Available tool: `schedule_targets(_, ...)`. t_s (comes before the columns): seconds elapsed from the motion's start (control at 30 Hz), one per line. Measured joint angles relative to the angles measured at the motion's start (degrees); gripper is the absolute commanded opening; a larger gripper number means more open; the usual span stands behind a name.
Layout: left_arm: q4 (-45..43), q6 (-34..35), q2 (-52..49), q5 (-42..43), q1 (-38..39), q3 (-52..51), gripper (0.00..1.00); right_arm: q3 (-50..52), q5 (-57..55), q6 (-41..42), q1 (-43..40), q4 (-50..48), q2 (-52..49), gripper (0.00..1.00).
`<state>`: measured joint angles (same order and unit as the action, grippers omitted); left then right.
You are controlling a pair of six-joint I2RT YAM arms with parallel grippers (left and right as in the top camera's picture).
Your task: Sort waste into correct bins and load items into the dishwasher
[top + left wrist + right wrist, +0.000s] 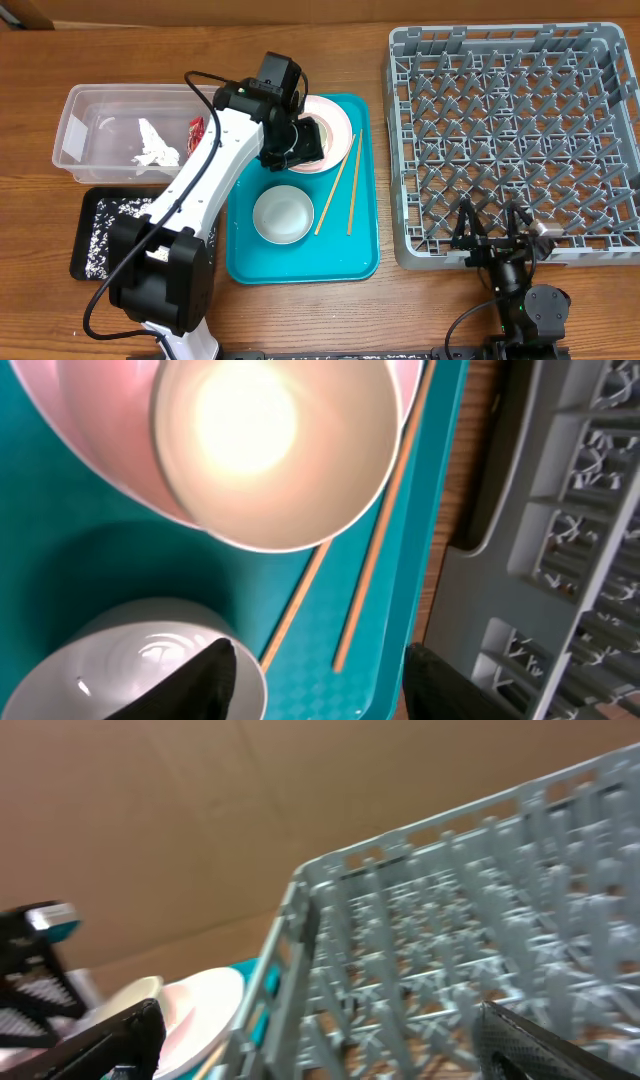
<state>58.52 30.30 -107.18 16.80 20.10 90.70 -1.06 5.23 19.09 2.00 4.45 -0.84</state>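
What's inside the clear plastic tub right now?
A crumpled white tissue and a red wrapper lie in the clear tub. The left arm covers the tub's end nearest the teal tray, so anything there is hidden.

My left arm (205, 172) is a long white link between chunky black joints, with a thin black cable (198, 74) looping off it toward eleven o'clock. My left claw (325, 680) has dull black fingers (212, 678). At five o'clock, my right arm (525, 300) is all black, and my right claw (490, 232) has thin prongs.
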Motion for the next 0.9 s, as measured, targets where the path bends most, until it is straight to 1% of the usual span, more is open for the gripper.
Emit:
schedule_targets(0.13,-1.0,1.2,0.0,0.2,0.0,0.0,0.56,0.0,6.1,1.7,0.0,-0.2,0.0,1.00)
schedule_targets(0.27,-2.7,1.8,0.0,0.2,0.0,0.0,0.56,-0.2,9.4,2.6,0.0,2.7,-0.2,1.00)
schedule_targets(0.4,-2.8,2.9,0.0,0.2,-0.7,0.0,0.57,-4.2,10.6,3.2,0.0,6.1,-2.4,1.00)
schedule_targets(0.47,-2.8,3.3,0.0,0.2,-1.2,0.0,0.56,-8.4,11.0,3.2,0.0,7.2,-4.8,1.00)
schedule_targets(0.53,-2.8,3.7,0.0,0.2,-2.0,0.0,0.57,-14.0,11.3,2.9,0.0,10.0,-8.2,1.00)
schedule_targets(0.57,-2.9,3.9,0.0,0.2,-2.5,0.0,0.56,-18.3,11.6,2.0,0.0,12.3,-11.6,1.00)
schedule_targets(0.6,-2.9,3.9,0.0,0.2,-3.0,0.0,0.56,-20.0,11.8,1.9,0.0,13.1,-12.9,1.00)
schedule_targets(0.7,-2.7,4.1,0.0,0.2,-4.5,0.0,0.56,-29.9,12.4,-0.3,0.0,20.8,-21.0,1.00)
schedule_targets(0.9,-2.4,4.1,0.0,0.8,-9.4,0.0,0.56,-51.2,15.8,-3.3,0.0,38.7,-40.8,1.00)
